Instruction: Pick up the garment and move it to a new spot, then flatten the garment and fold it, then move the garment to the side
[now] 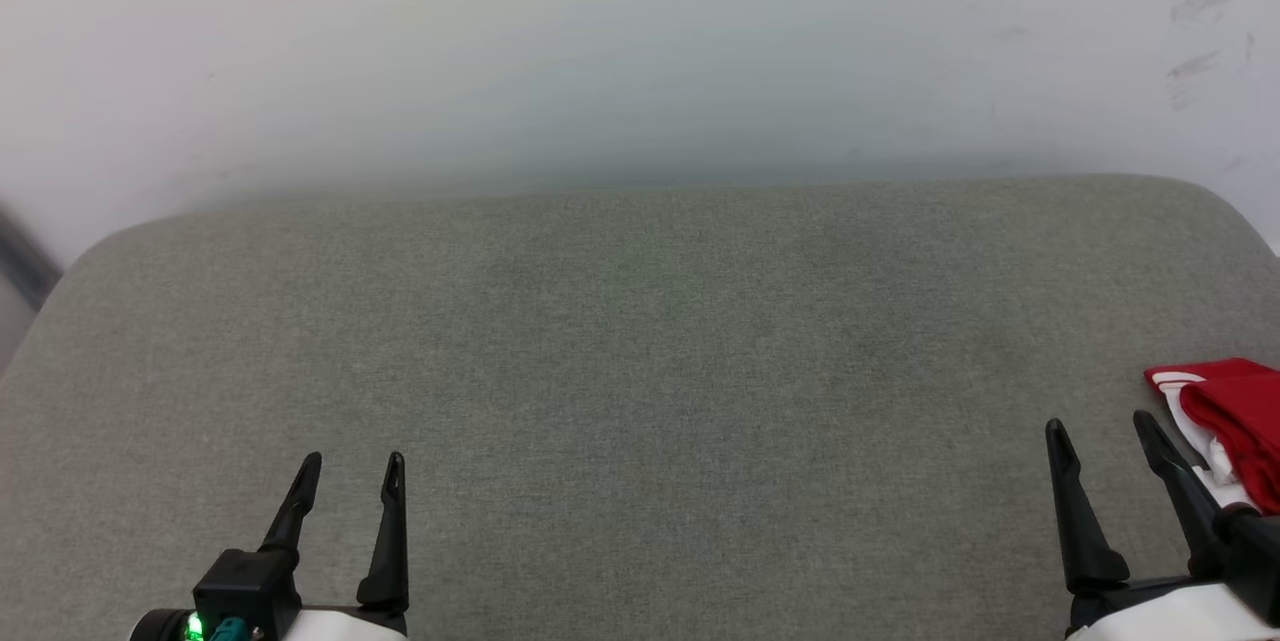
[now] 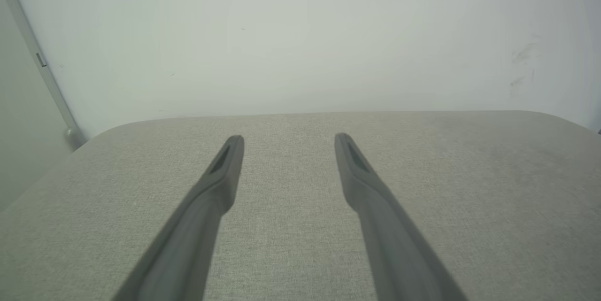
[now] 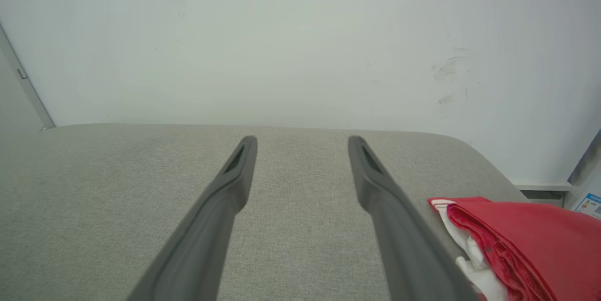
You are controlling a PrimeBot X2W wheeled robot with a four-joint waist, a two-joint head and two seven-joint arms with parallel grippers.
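My left gripper (image 1: 353, 463) and right gripper (image 1: 1100, 423) are over the near side of the rounded grey fabric-covered worktop (image 1: 640, 351), well apart. The red-and-white jersey garment (image 1: 1235, 411) lies on the worktop's right end, just beside my right gripper. A pale plain wall (image 1: 640, 51) stands behind the worktop.

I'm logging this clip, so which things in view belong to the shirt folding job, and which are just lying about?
For the job: the garment, red and white, at the far right; the left hand and right hand, both open; the grey padded surface.
Just there: the scuffed white wall; a printed label.
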